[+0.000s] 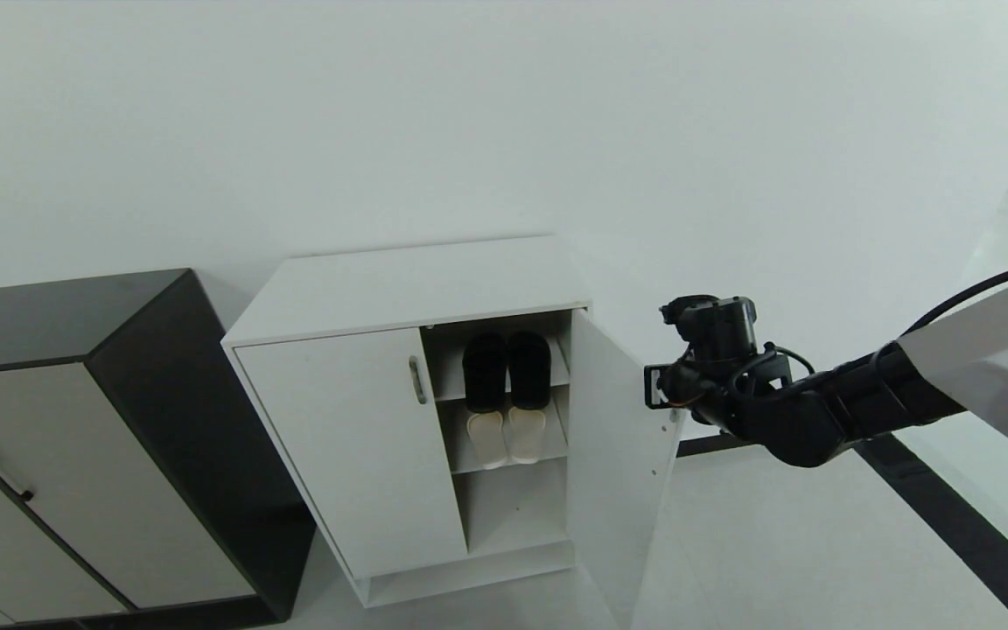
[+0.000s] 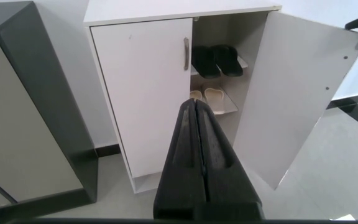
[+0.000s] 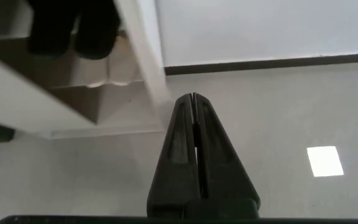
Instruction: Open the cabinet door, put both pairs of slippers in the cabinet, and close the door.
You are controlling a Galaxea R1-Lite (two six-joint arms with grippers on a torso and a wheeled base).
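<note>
Spanning the near ground, a pale grey floor [image 1: 801,560] meets a plain white wall [image 1: 469,114] on the far side. A dark skirting strip [image 1: 705,444] runs along their join at right, and a dark floor band [image 1: 950,516] crosses at the far right.

Grippers:
- left gripper [image 2: 195,102]: fingers pressed together, holding nothing. It sits on the near side of the white cabinet [image 1: 399,284], well apart from it, pointing toward the closed left door [image 1: 355,446].
- right gripper [image 1: 654,385]: fingers pressed together, holding nothing. It sits just right of the open right door [image 1: 618,472], level with the upper part of that door's free edge. Contact with the panel cannot be told. Both pairs of slippers lie to its left, inside the cabinet and apart from it.

Containers:
- dark cabinet [image 1: 163,411]: at left against the wall, black carcass, grey fronts shut, with a black bar pull [image 1: 5,477].
- white cabinet: just right of the dark one. Its left door is shut and carries a metal handle [image 1: 417,380] at its inner edge. Its right door is swung out toward the near right.
- upper shelf: black slippers [image 1: 507,367], side by side.
- shelf below: pale slippers [image 1: 506,435], side by side, directly beneath the black pair.
</note>
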